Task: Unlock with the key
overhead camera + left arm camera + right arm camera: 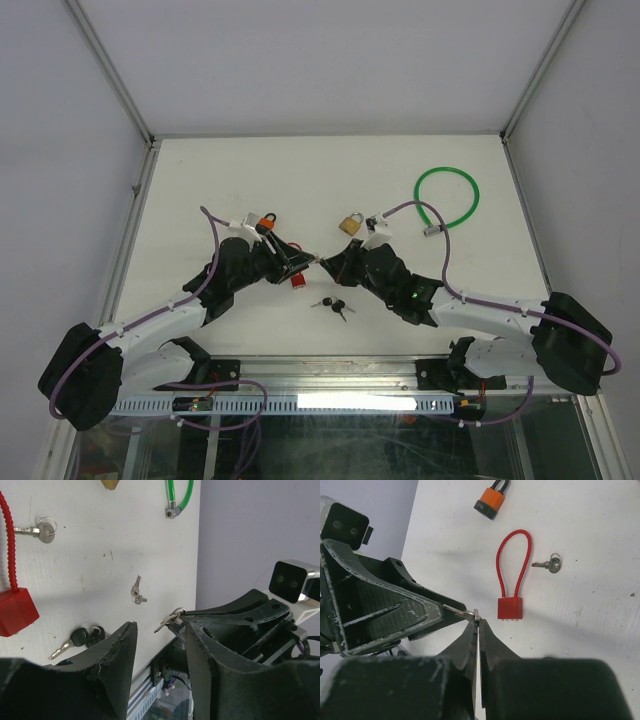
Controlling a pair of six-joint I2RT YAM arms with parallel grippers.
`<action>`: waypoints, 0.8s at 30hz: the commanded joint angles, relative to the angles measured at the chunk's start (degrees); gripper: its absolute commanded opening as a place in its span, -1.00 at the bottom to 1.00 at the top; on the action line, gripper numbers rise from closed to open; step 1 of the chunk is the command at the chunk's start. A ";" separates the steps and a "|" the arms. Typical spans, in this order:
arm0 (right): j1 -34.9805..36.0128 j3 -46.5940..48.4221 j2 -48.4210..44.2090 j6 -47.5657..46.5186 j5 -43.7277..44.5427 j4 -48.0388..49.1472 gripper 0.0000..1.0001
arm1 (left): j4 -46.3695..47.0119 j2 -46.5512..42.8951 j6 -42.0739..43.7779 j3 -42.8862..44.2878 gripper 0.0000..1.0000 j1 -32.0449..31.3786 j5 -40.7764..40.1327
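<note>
White table (200,180), both arms reaching in from the near edge, tips meeting over the middle.

Left gripper (159,630): fingers spread apart, nothing pinched. Its tip sits right at the key the other gripper is carrying.

Right gripper (477,625): fingers closed to a thin slit, pinching a small silver key (466,613) by its ring end. The key is off the table, sticking out toward the left gripper's fingertip. Cannot tell if that fingertip touches it.

Green cable lock (172,512): looped, far right of the table, well apart from the grippers.

Red cable lock (510,608): lying flat, loop pointing away, just beside the meeting point of the grippers.

Orange padlock (491,502): beyond the red lock, on its side.

Brass padlock (350,220): behind the right gripper.

Black-headed keys (85,637): three together, lying near the front edge.

Ringed key (551,565): flat, just beside the red lock's loop.

Tiny loose keys (136,591): two together on the table.

Cannot tell which lock the held key fits.
</note>
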 commanded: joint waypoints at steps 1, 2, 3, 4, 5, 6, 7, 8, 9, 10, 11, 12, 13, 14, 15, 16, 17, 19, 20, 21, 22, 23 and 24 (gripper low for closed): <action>0.34 -0.89 -1.93 2.14 2.24 5.72 -1.00 | 5.96 -1.10 -1.59 -0.09 -0.10 -0.38 0.32; 0.34 -0.83 -1.94 2.16 2.18 5.70 -1.00 | 6.31 -0.93 -1.62 -0.11 -0.11 -0.46 0.49; 0.34 -0.85 -1.92 2.16 2.06 5.70 -1.00 | 6.52 -0.78 -1.58 -0.03 -0.10 -0.42 0.59; 0.34 -0.91 -1.92 2.26 2.05 5.70 -1.00 | 6.70 -0.65 -1.54 -0.02 -0.11 -0.43 0.51; 0.34 -0.91 -1.90 2.41 2.01 5.77 -1.00 | 6.82 -0.53 -1.46 -0.02 -0.11 -0.40 0.44; 0.34 -0.99 -1.90 2.55 1.98 5.78 -1.00 | 6.88 -0.44 -1.33 -0.09 -0.10 -0.44 0.32; 0.34 -0.95 -1.89 2.73 1.99 5.78 -1.00 | 6.93 -0.30 -1.23 -0.06 -0.10 -0.44 0.26; 0.34 -1.11 -1.84 2.91 2.03 5.86 -1.00 | 7.01 -0.18 -1.19 -0.15 -0.11 -0.42 0.21; 0.34 -1.17 -1.84 2.97 2.03 5.94 -1.00 | 7.22 0.05 -1.19 -0.26 -0.11 -0.46 0.20; 0.38 -1.12 -1.76 2.98 1.92 6.02 -1.00 | 7.47 0.22 -1.18 -0.28 -0.11 -0.47 0.32; 0.35 -1.08 -1.67 2.98 1.87 6.04 -1.00 | 7.69 0.34 -1.12 -0.21 -0.11 -0.45 0.43; 0.34 -1.06 -1.55 3.02 1.83 6.05 -1.00 | 7.85 0.49 -0.91 -0.13 -0.11 -0.40 0.65; 0.34 -1.04 -1.37 3.06 1.75 6.04 -1.00 | 7.90 0.54 -0.51 0.09 -0.11 -0.45 0.72; 0.34 -0.93 -1.16 3.05 1.63 5.74 -1.00 | 7.72 0.48 0.06 0.32 -0.12 -0.44 0.66; 0.36 -0.68 -1.02 3.19 1.48 5.47 -1.00 | 7.08 0.28 0.76 0.59 -0.12 -0.40 0.22; 0.34 -0.63 -0.79 3.36 1.43 5.22 -1.00 | 6.29 0.02 1.72 0.93 -0.11 -0.46 -0.30; 0.36 -0.53 -0.72 3.46 1.23 5.16 -1.00 | 5.51 -0.24 2.58 1.21 -0.10 -0.46 -0.93; 0.35 -0.49 -0.66 3.65 1.09 5.17 -1.00 | 4.40 -0.41 4.07 1.80 -0.10 -0.42 -1.62; 0.34 -0.52 -0.64 3.73 1.15 5.12 -1.00 | 4.29 -0.30 4.63 2.02 -0.10 -0.46 -1.41; 0.38 -0.44 -0.58 3.76 1.21 5.04 -1.00 | 4.42 -0.08 5.03 2.23 -0.10 -0.46 -1.10; 0.35 -0.35 -0.54 3.81 1.19 4.93 -1.00 | 4.79 0.12 5.32 2.38 -0.10 -0.42 -0.60; 0.34 -0.22 -0.39 3.77 1.17 4.83 -1.00 | 5.09 0.37 5.66 2.58 -0.12 -0.40 -0.33; 0.34 -0.06 -0.34 3.74 1.12 4.77 -1.00 | 5.46 0.64 5.94 2.72 -0.13 -0.39 -0.07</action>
